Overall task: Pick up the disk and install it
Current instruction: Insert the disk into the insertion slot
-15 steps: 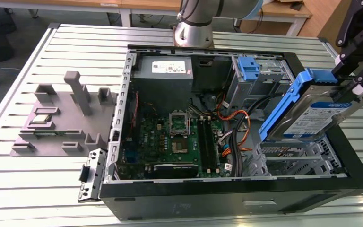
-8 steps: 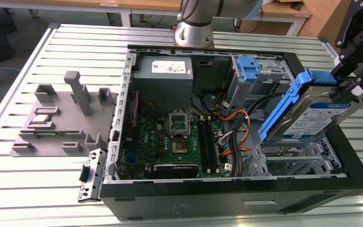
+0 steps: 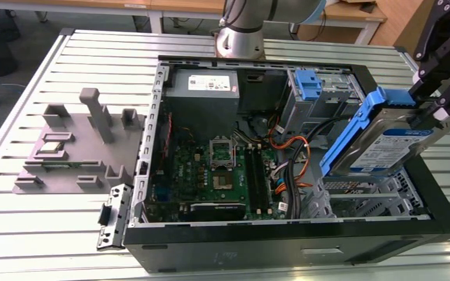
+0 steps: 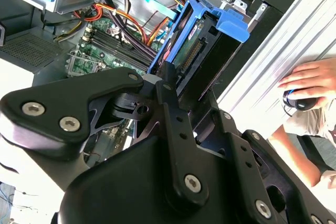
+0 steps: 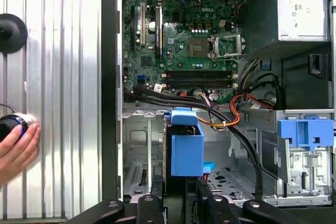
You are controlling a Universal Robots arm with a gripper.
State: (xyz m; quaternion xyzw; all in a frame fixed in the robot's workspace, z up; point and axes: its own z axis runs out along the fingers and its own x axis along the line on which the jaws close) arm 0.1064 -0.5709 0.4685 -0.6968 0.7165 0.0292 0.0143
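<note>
A ribbed metal counter (image 3: 37, 234) stands on grey floor (image 3: 30, 23); wooden desks (image 3: 182, 6) with white legs line the back.

Slatted metal counter (image 3: 37, 234) carries open computer case (image 3: 287, 254) on its side. Grey fixture (image 3: 77, 152) just beside case, exterior view's left; arm base (image 3: 239, 41) behind case.

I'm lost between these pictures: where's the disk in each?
Exterior view: disk tilted over the drive cage, exterior view's right.
Second wrist view: disk edge-on, motherboard behind it.
First wrist view: disk end-on, over the cage.
Shared landmark: green motherboard.
</note>
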